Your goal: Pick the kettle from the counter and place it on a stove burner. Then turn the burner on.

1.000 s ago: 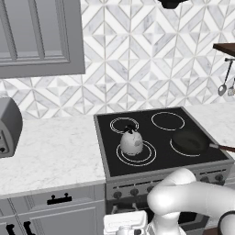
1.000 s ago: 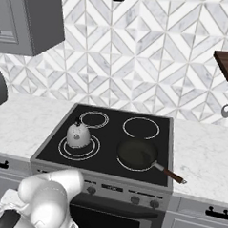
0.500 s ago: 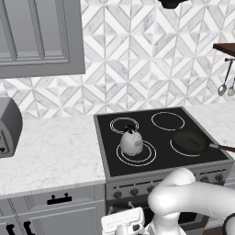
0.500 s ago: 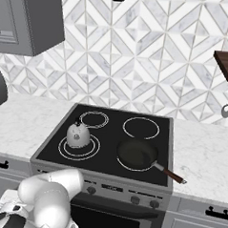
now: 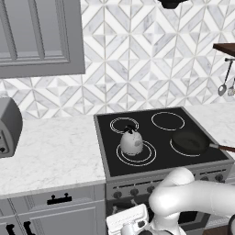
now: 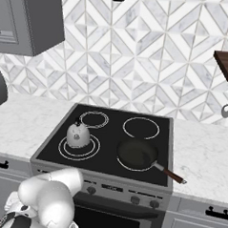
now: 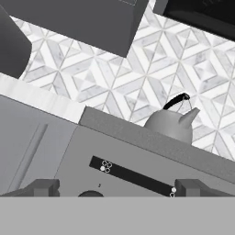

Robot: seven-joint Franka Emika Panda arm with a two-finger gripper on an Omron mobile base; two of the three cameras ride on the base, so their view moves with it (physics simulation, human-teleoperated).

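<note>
Left base view: kettle (image 5: 131, 142) sits center frame on the black cooktop (image 5: 161, 158), on the stove burner (image 5: 136, 153), the big double-ringed circle at the front left; disc is black. Kettle body overlaps the ring's upper left part. Smaller double ring (image 5: 124, 124) just behind it, single ring (image 5: 168, 120) upper right of the cooktop. Frying pan (image 5: 189, 142) at right on the front right ring, handle pointing to the frame's right edge, well apart from kettle. Tabletop (image 5: 50, 153) takes the left half, bare marble between the cooktop's left edge and the grey appliance (image 5: 8, 127) at far left. Knob row (image 5: 161, 187) along the stove front below the cooktop. White arm fills the lower right, with the hand low at bottom center, in front of the stove front.

Right base view: kettle (image 6: 78, 134) left of center on the same burner (image 6: 79, 147), spout side toward the camera. Pan (image 6: 137, 153) beside it to the right, clear gap between. Open tabletop on both sides of the cooktop. Arm at lower left, below the stove's front edge.

Hand view: tilted, looking up along the stove front. Kettle (image 7: 172, 121) upper right of center, above the cooktop edge; pale rounded body, black arched handle, short spout pointing right. Two dark fingertips (image 7: 42, 187) at the bottom corners, jaws wide apart, nothing between them. A knob (image 7: 91, 194) peeks at bottom center between the tips.
</note>
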